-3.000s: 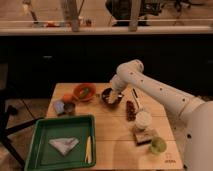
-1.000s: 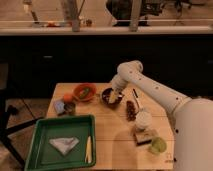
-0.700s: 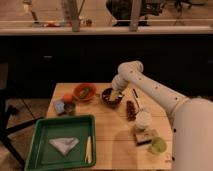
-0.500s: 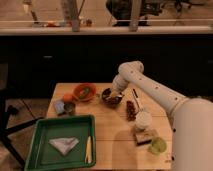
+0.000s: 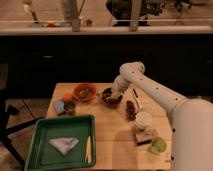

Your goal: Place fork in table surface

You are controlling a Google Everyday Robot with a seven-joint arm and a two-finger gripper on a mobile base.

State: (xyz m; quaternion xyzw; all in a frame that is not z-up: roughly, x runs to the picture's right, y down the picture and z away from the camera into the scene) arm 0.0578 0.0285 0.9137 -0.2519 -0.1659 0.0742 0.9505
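My gripper (image 5: 116, 95) hangs at the end of the white arm, right at the right rim of the dark maroon bowl (image 5: 109, 97) near the back of the table surface (image 5: 112, 131), a light wooden plank top. I cannot make out the pale silvery fork; it may be hidden at the gripper or in the bowl. A dark thin utensil (image 5: 135, 94) lies just right of the gripper. A pale yellow utensil (image 5: 89, 149) lies in the green tray (image 5: 37, 135).
An orange bowl (image 5: 83, 91), an orange fruit (image 5: 67, 97) and a small dark cup (image 5: 70, 107) stand at the back left. A white cloth (image 5: 64, 144) lies in the tray. A brown packet (image 5: 131, 109), white cup (image 5: 143, 119), brown block (image 5: 144, 136) and green fruit (image 5: 158, 145) stand on the right.
The arm has stayed over the maroon bowl but has sunk lower. Nothing on the table has moved.
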